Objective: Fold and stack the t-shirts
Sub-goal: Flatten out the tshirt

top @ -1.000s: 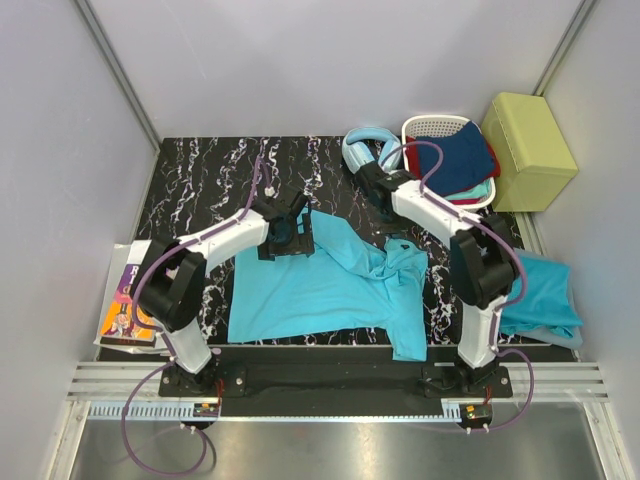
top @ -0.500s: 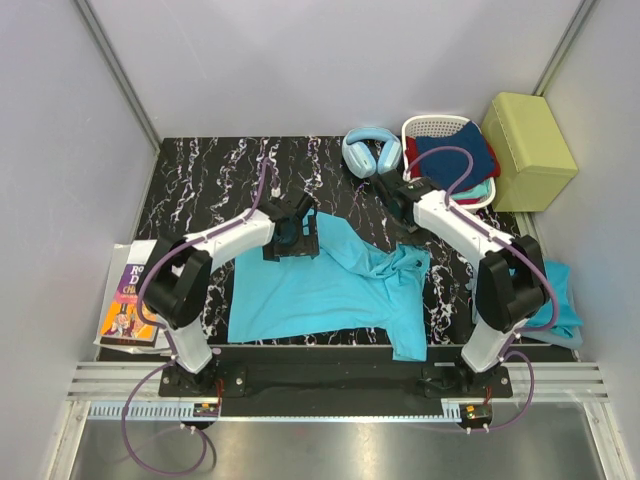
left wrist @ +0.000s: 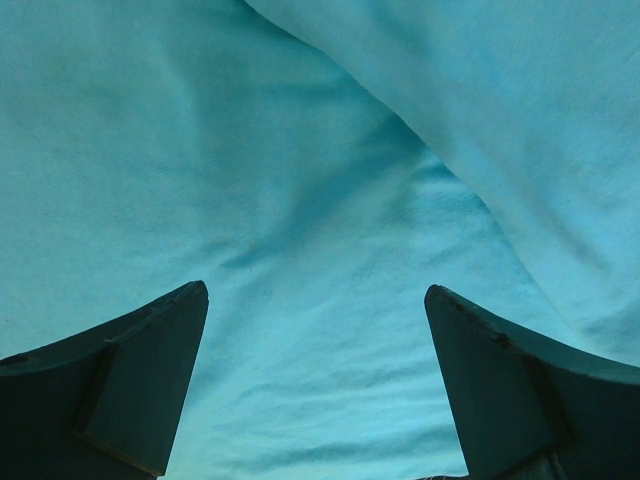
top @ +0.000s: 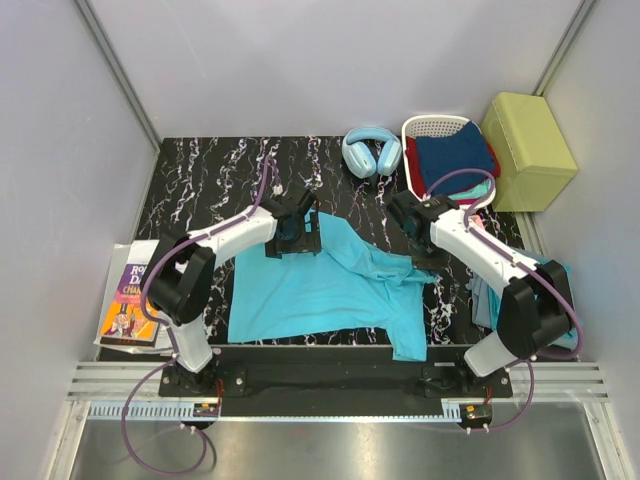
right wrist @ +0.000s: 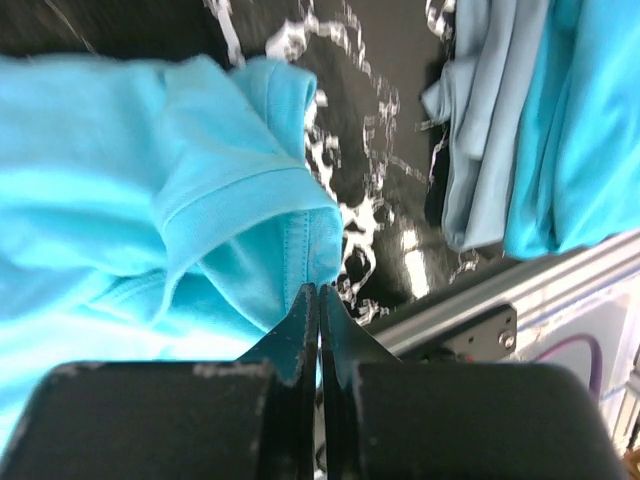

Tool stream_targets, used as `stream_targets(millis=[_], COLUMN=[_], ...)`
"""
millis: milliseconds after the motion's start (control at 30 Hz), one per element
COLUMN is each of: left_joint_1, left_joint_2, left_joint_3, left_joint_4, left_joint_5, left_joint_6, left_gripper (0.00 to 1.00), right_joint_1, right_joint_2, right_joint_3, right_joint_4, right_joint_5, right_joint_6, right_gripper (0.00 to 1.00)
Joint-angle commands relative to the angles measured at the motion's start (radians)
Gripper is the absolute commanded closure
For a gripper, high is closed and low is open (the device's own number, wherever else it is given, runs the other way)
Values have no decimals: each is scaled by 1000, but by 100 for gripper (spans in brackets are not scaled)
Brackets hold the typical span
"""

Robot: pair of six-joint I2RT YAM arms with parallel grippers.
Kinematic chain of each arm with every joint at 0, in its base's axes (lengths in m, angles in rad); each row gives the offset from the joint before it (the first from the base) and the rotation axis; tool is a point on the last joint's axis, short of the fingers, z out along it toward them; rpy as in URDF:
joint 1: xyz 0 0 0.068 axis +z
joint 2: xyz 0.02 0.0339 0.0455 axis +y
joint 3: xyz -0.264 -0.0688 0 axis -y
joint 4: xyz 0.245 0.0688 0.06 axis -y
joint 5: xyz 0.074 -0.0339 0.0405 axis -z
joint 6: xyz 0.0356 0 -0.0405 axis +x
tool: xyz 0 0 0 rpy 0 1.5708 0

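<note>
The turquoise t-shirt point(top: 320, 295) lies spread crosswise on the table point(top: 200, 180) just beyond the arm bases, its long axis running roughly 9 to 3 o'clock. More turquoise shirts point(top: 552, 290) are heaped past the table's 3 o'clock edge. The right gripper point(right wrist: 318, 292), jaws pressed fully together, sits at the shirt's 3 o'clock end, tips against a rumpled sleeve hem point(right wrist: 245, 215); whether cloth is pinched I cannot tell. Farther off, the left gripper point(top: 293, 234), spread wide and empty, hovers over the 11 o'clock edge, cloth directly beneath, so it seems better placed to grab.
</note>
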Motion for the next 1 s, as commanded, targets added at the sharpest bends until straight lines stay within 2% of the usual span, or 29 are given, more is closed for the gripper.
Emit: stream_targets(millis=[0, 133, 400, 433, 500, 533, 633, 800, 967], left_joint_1=[-3, -3, -6, -6, -8, -8, -11, -19, -19], left_joint_2=[-4, -4, -5, -10, -13, -13, -16, -19, -42], left_joint_3=[35, 32, 18, 16, 15, 15, 15, 19, 22], left_joint_4=[9, 8, 9, 11, 11, 11, 14, 12, 3], left_joint_5=[22, 20, 19, 19, 17, 17, 17, 22, 19], left_joint_6=[8, 8, 7, 5, 4, 4, 2, 4, 16], left_gripper=[4, 4, 4, 4, 4, 4, 4, 4, 4], right_joint_1=[5, 25, 42, 44, 45, 45, 44, 44, 36], right_joint_2=[-59, -85, -129, -135, -164, -168, -140, 54, 220], right_joint_3=[-39, -76, -56, -43, 5, 25, 128, 324, 460], right_joint_4=[-65, -88, -154, -159, -153, -134, -98, -42, 53], right_joint_5=[-71, -158, -162, -141, -104, -63, -4, 13, -62], right_joint_6=[34, 25, 37, 40, 40, 38, -1, -66, -133], right_gripper=[100, 100, 100, 87, 74, 58, 38, 36, 42])
